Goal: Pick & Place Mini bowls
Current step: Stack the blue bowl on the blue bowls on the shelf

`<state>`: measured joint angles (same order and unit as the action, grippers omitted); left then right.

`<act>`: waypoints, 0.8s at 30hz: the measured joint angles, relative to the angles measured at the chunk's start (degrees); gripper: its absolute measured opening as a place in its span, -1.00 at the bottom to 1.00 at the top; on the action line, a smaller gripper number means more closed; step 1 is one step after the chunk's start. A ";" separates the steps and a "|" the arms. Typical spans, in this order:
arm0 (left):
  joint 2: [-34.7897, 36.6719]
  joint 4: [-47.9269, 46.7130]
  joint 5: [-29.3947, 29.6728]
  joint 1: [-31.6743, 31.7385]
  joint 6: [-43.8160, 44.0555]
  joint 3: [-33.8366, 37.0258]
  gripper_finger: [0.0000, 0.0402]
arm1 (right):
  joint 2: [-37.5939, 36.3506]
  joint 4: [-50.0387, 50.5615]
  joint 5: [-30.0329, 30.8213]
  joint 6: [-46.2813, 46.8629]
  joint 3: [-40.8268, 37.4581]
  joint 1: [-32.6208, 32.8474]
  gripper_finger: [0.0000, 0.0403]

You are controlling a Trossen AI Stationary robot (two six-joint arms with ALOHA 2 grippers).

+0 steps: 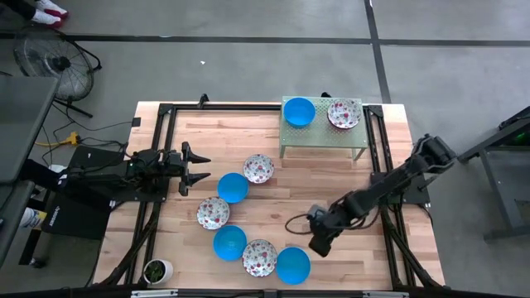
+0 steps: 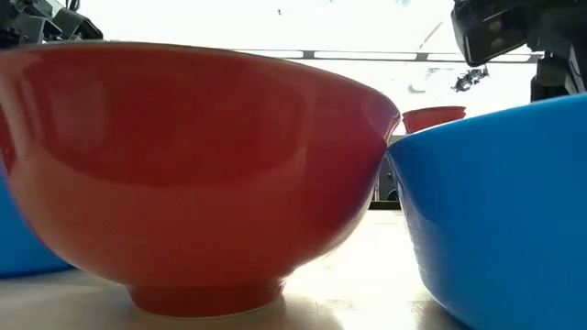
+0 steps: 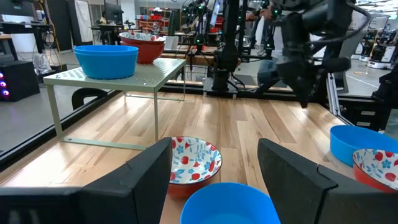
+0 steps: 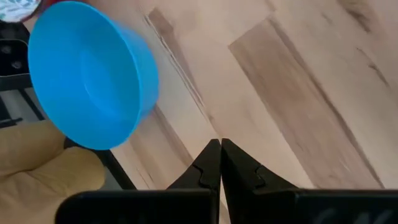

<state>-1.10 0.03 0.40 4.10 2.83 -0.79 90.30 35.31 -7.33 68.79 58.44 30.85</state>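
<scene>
Eight bowls in sight from above. Two sit up on the green rack [image 1: 323,141] at twelve o'clock on the table [image 1: 364,265]: a blue one [image 1: 299,111] and, just beside it toward three, a floral one [image 1: 344,114]. The other six curve across the tabletop. A floral bowl [image 1: 258,168] leads the line near the centre, touching a blue bowl [image 1: 233,187] at its seven o'clock; then comes another floral [image 1: 214,213], then a blue [image 1: 229,242], a floral [image 1: 259,257] and a last blue [image 1: 292,265] down at six o'clock.

The right gripper [image 1: 319,245] hangs low just at two o'clock of that last blue bowl, fingers pressed together and holding nothing; its wrist camera shows the closed tips above bare wood with the blue bowl [image 4: 87,74] alongside. The left gripper [image 1: 199,169] waits at nine o'clock, fingers spread apart and empty, pointing toward the nearest blue and floral bowls.
</scene>
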 joint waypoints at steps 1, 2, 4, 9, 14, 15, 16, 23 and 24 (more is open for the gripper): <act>0.00 0.00 0.00 0.01 0.00 0.01 0.16 | 0.90 0.01 0.00 -0.03 0.68 0.09 -1.00; 0.01 0.01 0.01 0.02 0.00 0.02 0.16 | 1.75 0.13 -0.01 -0.04 1.42 0.10 -1.00; 0.01 0.00 0.01 0.02 0.01 0.01 0.16 | 3.32 0.10 -0.21 -0.02 3.02 0.11 -1.00; 0.00 0.02 0.00 0.00 0.00 0.01 0.16 | 6.76 0.10 -0.59 0.24 6.76 0.06 -0.93; 0.02 0.02 0.00 0.02 0.01 0.00 0.16 | 9.49 0.33 -0.59 0.40 9.07 0.05 -0.67; 0.01 0.01 0.00 0.01 0.00 0.01 0.16 | 10.01 0.33 -0.59 0.42 9.53 0.04 -0.60; 0.00 0.02 0.00 0.00 0.00 0.02 0.16 | 10.55 0.32 -0.59 0.41 10.02 0.06 -0.54; 0.01 0.00 0.00 0.02 0.00 0.01 0.16 | 14.80 0.30 -1.18 -0.24 13.88 0.05 -0.26; 0.00 0.01 0.00 0.01 0.02 0.02 0.16 | 15.40 0.34 -1.18 -0.32 14.29 0.06 -0.25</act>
<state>-1.10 0.05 0.40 4.11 2.85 -0.78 105.70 35.65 -8.51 68.47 72.74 30.92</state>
